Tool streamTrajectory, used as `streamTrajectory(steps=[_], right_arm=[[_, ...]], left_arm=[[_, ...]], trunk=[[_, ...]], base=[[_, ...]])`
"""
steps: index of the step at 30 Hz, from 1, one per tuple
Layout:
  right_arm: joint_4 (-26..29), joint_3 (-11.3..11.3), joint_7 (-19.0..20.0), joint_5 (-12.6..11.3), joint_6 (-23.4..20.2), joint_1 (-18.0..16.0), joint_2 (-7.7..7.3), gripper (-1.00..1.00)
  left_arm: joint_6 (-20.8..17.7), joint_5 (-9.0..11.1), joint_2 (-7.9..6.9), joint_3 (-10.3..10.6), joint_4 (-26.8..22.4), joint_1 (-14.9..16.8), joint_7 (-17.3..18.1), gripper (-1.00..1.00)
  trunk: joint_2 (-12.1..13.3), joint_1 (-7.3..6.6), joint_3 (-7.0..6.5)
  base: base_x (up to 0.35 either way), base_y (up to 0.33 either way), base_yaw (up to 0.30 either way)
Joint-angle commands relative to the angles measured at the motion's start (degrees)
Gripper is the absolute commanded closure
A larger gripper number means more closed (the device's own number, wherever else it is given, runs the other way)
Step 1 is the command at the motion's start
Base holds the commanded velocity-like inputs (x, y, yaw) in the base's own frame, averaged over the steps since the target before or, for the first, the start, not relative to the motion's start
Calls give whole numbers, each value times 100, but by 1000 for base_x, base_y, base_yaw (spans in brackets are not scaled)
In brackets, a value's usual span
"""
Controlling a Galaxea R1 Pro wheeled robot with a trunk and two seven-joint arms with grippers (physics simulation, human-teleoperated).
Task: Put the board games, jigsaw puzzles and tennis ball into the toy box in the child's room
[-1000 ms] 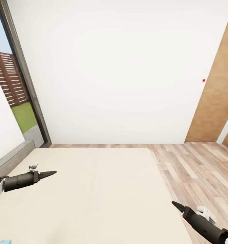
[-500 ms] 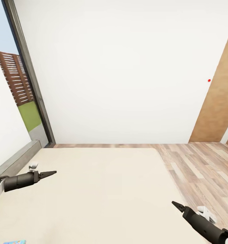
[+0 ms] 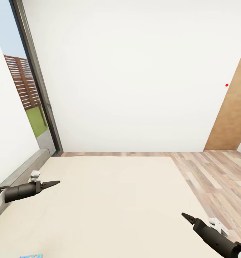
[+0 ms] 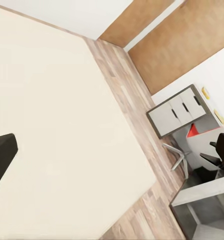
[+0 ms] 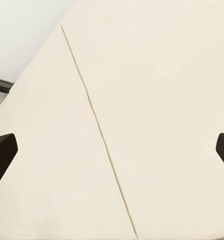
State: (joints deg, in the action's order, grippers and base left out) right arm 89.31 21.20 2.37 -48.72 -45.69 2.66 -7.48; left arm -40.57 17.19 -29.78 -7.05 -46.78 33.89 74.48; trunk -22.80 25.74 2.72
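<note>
The bed [image 3: 109, 200] with its plain beige mattress spreads out below me. A corner of a small blue board game [image 3: 30, 256] lies on it at the near left edge of the head view. My left gripper [image 3: 56, 183] hovers over the bed's left side, open and empty. Over the bed's near right corner, my right gripper [image 3: 185, 215] is open too; its two dark fingertips [image 5: 2, 152] stand wide apart above bare mattress. A light-grey table top [image 4: 204, 189] appears beyond the bed in the left wrist view. The toy box, jigsaw puzzles and tennis ball are out of view.
A tall dark-framed window [image 3: 34, 75] stands at the left, a white wall ahead and a wooden door [image 3: 235, 114] at the right. Wood-plank floor [image 3: 220, 179] runs along the bed's right side. A white drawer unit [image 4: 176, 111] and a white and red chair [image 4: 222, 152] stand near the table.
The camera has shifted left, so the window, door and blue game box have slid rightward in the picture. Both arms keep the same place in the view.
</note>
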Motion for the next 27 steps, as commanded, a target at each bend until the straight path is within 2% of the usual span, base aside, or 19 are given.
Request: streamTrajectory(steps=[1,27], right_arm=[[7,7,26,19,-28,-2,-1,-100],[15,16,20,-29,-28,-2,0,-100]], left_arm=[[-56,20,-2,0,2,4,7,-100],[-54,14,-2,-2,2,4,5,-100]], trunk=[[-12,4,12],[-12,4,12]], base=[[0,278,0],[0,275,0]])
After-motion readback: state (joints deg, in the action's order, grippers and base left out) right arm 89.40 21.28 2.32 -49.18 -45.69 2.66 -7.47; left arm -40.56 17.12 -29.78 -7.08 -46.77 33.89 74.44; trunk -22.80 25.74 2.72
